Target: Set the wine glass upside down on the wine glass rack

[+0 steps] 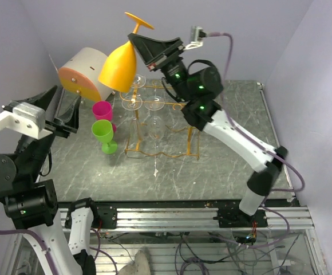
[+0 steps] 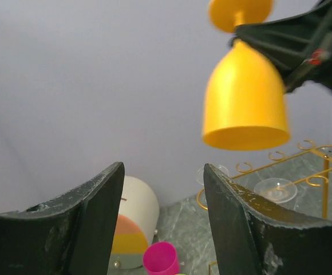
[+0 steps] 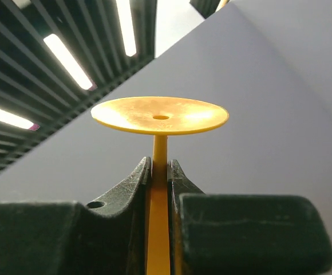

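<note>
My right gripper (image 1: 136, 38) is shut on the stem of a yellow wine glass (image 1: 119, 66) and holds it upside down, foot up, high above the back left of the gold wire wine glass rack (image 1: 160, 129). In the right wrist view the stem (image 3: 160, 172) runs between my fingers under the round foot. The left wrist view shows the yellow bowl (image 2: 245, 100) hanging above the rack's loop hooks (image 2: 303, 154). My left gripper (image 1: 68, 117) is open and empty, raised at the left, apart from the glass.
Clear glasses (image 1: 154, 104) hang upside down in the rack. A pink glass (image 1: 102, 110) and a green glass (image 1: 103, 133) stand left of the rack. A beige drum-shaped box with an orange face (image 1: 83, 73) lies at the back left.
</note>
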`<state>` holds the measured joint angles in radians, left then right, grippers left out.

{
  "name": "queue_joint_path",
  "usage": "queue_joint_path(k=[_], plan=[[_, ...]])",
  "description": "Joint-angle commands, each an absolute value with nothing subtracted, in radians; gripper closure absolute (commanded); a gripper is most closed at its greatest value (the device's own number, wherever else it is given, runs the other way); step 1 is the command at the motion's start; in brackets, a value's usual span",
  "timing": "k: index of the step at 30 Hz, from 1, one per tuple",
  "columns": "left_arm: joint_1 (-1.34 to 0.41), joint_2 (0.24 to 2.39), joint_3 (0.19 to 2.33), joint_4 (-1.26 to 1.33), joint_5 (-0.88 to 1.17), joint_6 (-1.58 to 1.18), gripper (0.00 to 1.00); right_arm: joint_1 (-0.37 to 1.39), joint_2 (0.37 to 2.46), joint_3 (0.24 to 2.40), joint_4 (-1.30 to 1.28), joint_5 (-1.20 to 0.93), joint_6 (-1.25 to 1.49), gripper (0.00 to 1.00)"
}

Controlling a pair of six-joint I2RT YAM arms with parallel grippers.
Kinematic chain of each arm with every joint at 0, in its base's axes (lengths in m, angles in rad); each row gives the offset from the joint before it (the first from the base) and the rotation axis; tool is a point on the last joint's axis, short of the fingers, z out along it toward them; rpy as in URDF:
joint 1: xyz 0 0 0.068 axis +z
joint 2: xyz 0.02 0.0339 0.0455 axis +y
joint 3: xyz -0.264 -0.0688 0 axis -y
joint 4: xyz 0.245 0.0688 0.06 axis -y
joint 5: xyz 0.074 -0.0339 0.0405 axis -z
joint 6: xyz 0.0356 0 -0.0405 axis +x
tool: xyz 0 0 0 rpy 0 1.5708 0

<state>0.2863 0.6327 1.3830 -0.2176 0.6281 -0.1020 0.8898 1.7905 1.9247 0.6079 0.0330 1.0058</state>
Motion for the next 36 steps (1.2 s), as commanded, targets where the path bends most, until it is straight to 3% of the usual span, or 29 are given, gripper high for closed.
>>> queue_joint_path(k=[1,6,11,18,25,27,32,36], plan=[[0.296,0.774,1.547,-0.597,0.491,0.039,0.33,0.884,1.583,1.830,0.421,0.062,0.598,1.00],[0.295,0.954,1.752,-0.850,0.500,0.086,0.30,0.884,1.356,1.661,0.276,0.154,0.368,1.00],[0.303,0.968,1.747,-0.874,0.532,0.102,0.27,0.885,1.141,1.502,0.083,0.293,0.209,1.00],[0.308,1.075,1.799,-0.968,0.611,0.149,0.29,0.883,0.933,1.340,-0.036,0.671,-0.001,1.00],[0.308,1.123,1.786,-0.953,0.676,0.130,0.30,0.848,0.887,1.157,0.265,0.926,-0.351,1.00],[0.308,1.122,1.765,-0.955,0.686,0.126,0.30,0.704,0.909,1.120,0.303,0.863,-0.306,1.00],[0.307,1.103,1.746,-0.973,0.722,0.144,0.30,0.169,1.050,1.155,0.111,0.399,0.059,1.00],[0.306,1.090,1.742,-0.981,0.728,0.148,0.30,0.075,1.091,1.074,0.303,0.193,0.077,1.00]])
